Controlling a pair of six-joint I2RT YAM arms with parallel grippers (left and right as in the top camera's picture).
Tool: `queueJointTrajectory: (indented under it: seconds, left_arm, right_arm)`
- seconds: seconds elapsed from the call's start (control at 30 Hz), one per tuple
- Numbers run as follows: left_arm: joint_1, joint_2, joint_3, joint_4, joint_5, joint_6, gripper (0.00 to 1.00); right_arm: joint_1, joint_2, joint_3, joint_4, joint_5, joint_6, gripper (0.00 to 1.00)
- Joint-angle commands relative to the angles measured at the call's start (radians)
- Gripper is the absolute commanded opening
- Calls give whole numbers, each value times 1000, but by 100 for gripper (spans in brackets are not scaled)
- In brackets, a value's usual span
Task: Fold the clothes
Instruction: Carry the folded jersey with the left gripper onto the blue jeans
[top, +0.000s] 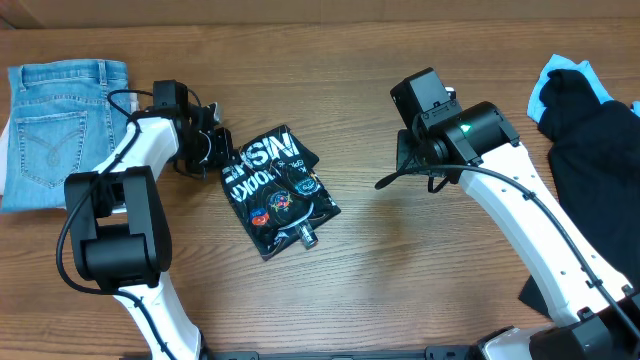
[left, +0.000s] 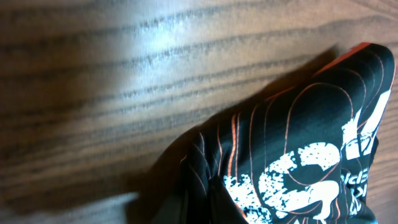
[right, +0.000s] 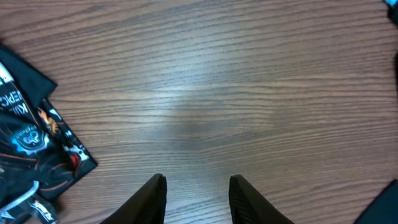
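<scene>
overhead top-down, wrist views close, sharing jersey (top: 277, 190)

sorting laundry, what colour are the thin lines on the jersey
Orange lines on the black jersey; left wrist view shows them best.

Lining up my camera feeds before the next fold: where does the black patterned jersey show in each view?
Overhead: the jersey lies folded left of centre on the table.
Left wrist: the jersey fills the lower right corner.
Right wrist: the jersey is cut off by the left edge, in the lower half.
Shared landmark: its white lettering, visible in all three views.
</scene>
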Motion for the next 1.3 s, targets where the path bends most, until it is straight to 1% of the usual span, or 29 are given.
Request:
queueJointTrajectory:
  seconds: [0.0, 0.07, 0.13, 0.23, 0.4, 0.5, 0.7, 0.97, 1.27]
  left_arm:
    - [33, -24, 66, -34, -6, 47, 4]
    - [51, -51, 113, -62, -11, 61, 4]
    - [66, -77, 167, -100, -47, 72, 4]
    - [82, -100, 251, -159, -145, 77, 4]
    - [108, -107, 414, -261, -326, 138, 4]
    - [130, -107, 486, -281, -417, 159, 5]
    - [194, -107, 577, -279, -483, 179, 5]
    - [309, -107, 657, -249, -474, 179, 5]
    - [439, -106, 661, -163, -474, 148, 6]
  right_arm:
    - [-4, -22, 22, 10, 3, 5, 37]
    - [-4, -22, 22, 15, 3, 5, 37]
    - [-4, -22, 22, 16, 3, 5, 37]
    - [-4, -22, 22, 16, 3, 5, 37]
    - [-4, -22, 22, 16, 4, 5, 37]
    - [-4, -22, 22, 16, 7, 5, 37]
    - [-4, -22, 22, 15, 6, 5, 38]
    - [-4, -22, 22, 15, 6, 5, 38]
    - [-4, -22, 22, 15, 2, 5, 38]
